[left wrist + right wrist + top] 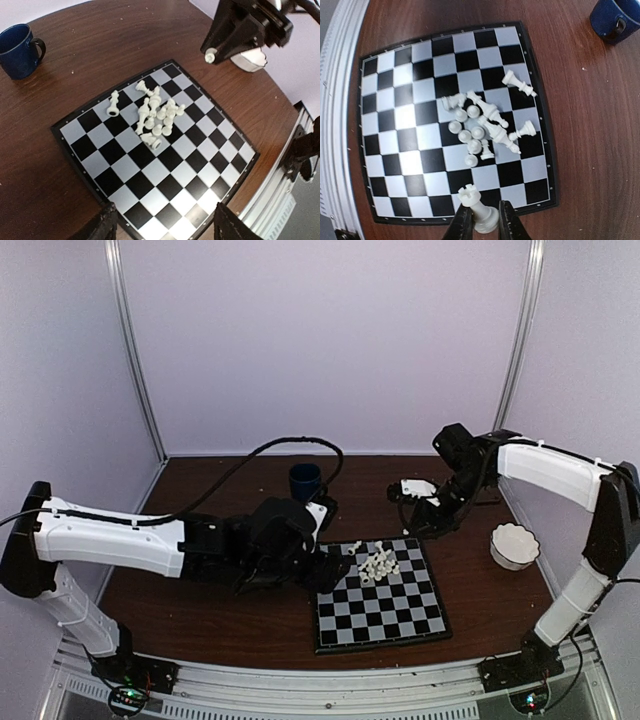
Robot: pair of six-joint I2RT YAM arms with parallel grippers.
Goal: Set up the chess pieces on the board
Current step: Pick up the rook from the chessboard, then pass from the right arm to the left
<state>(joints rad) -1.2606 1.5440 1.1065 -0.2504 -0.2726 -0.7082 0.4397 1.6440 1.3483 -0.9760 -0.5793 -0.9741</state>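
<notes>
- Right claw (pixel 484 220) is clenched on a white rook (pixel 472 196), one finger on each side of its base. It sits at the bottom centre of the right wrist view, over the edge of the board (pixel 405 115).
- The rook is held clear of the board.
- Left claw (pixel 167 227) is released, fingers spread wide at the bottom of the left wrist view, holding nothing.
- The other chess pieces (pixel 477 127) lie in a loose heap on the board, right of centre in the right wrist frame.
- Blue mug (pixel 305 480) stands off the board, upper centre of the top view.
</notes>
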